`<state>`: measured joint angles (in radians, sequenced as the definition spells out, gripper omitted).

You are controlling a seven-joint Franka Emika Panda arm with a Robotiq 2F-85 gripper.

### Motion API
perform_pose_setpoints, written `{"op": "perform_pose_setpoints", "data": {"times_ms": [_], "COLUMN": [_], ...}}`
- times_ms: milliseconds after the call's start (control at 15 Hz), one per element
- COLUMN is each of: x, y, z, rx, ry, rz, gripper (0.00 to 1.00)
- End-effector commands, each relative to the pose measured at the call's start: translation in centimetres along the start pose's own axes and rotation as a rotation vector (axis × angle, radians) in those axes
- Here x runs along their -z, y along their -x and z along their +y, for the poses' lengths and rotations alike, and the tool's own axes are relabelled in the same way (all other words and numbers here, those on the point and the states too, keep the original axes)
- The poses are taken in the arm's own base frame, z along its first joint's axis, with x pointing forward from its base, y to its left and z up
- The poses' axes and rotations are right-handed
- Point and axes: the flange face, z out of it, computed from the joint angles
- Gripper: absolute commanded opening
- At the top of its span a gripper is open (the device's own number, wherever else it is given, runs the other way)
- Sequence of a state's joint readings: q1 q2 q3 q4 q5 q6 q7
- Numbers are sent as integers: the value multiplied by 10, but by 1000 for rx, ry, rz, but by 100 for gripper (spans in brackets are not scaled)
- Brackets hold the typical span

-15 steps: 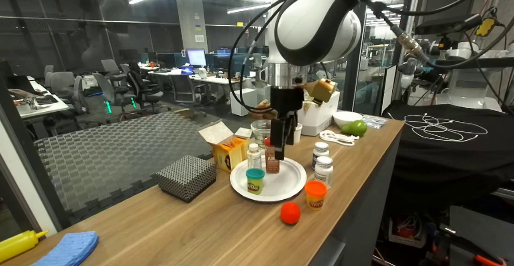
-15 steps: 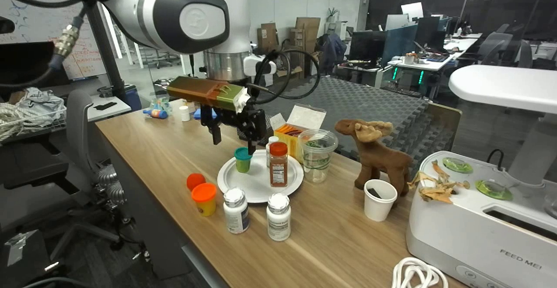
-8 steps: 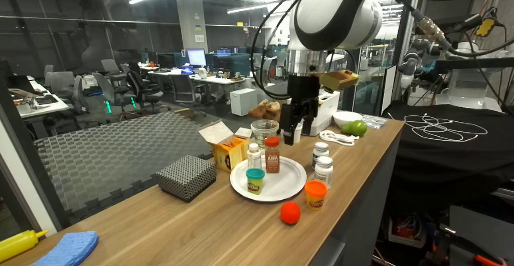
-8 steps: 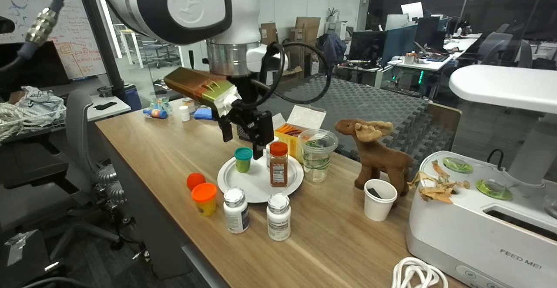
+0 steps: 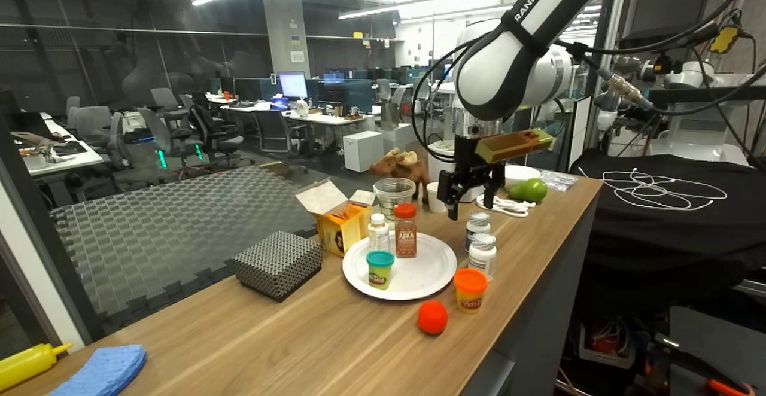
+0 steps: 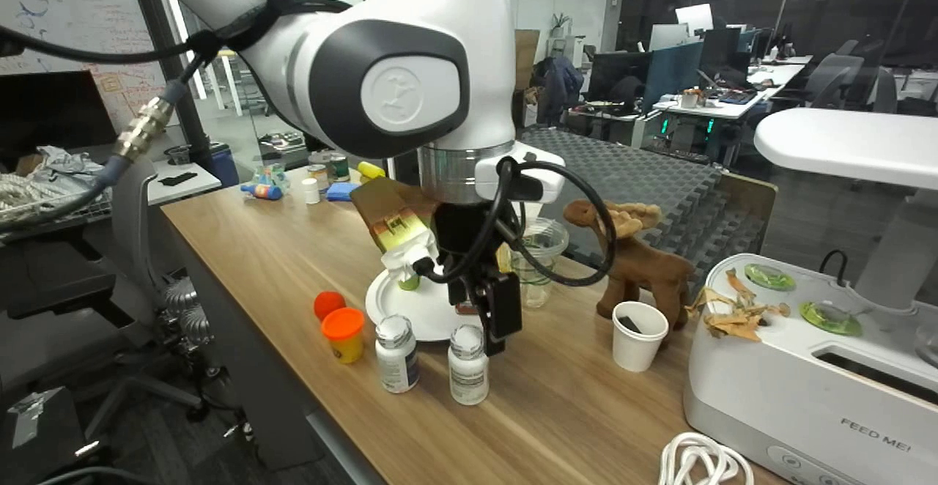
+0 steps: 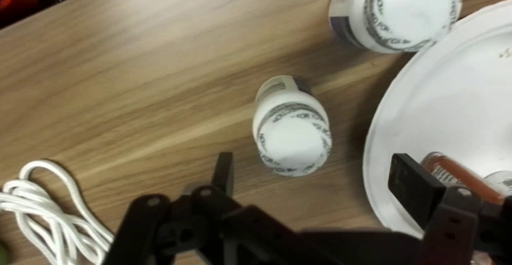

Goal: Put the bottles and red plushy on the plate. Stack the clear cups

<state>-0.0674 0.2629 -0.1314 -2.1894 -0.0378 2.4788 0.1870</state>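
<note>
Two white bottles (image 5: 482, 258) stand upright on the wooden table (image 5: 323, 336), just off the plate (image 5: 428, 273). Make the plate a clock, as an exterior view shows it: one bottle is near 2 o'clock, the other near 3. Their white caps have dark letters round the edge. The plate is round and flat and white. On it stand a brown bottle (image 5: 406, 235) with a red cap near 12 o'clock, a small pale bottle (image 5: 379, 235) with a white cap near 11, and a green tub (image 5: 380, 271) near 9. Off the plate, the red plushy (image 5: 432, 317), round as a ball, lies near 5, beside an orange tub (image 5: 470, 291) near 4. A clear cup (image 5: 394, 195) is out past 12; I can't tell if another sits inside. The gripper (image 5: 471, 207) hangs up near the 2 o'clock bottle. Its black fingers (image 7: 412, 185) are spread wide. In the wrist view that bottle's top shows between them, apart from both.
</note>
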Motion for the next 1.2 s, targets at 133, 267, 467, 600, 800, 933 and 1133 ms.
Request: {"op": "perform_pose_setpoints", "data": {"times_ms": [133,267,467,600,800,933,1133], "x": [-2,-2,-2,-3,-5,-6,-6], "y": [-17,-18,-15,-10,-4,-3,-4], "z": [14,16,17,16,15,13,7], "rx": [-130,-147,-149,-140,-137,-136,-139], "ry": [62,70,69,61,50,36,4], "rz": [21,17,-6,-40,-83,-94,-97], "gripper": [100,100,100,100,100,75,64]}}
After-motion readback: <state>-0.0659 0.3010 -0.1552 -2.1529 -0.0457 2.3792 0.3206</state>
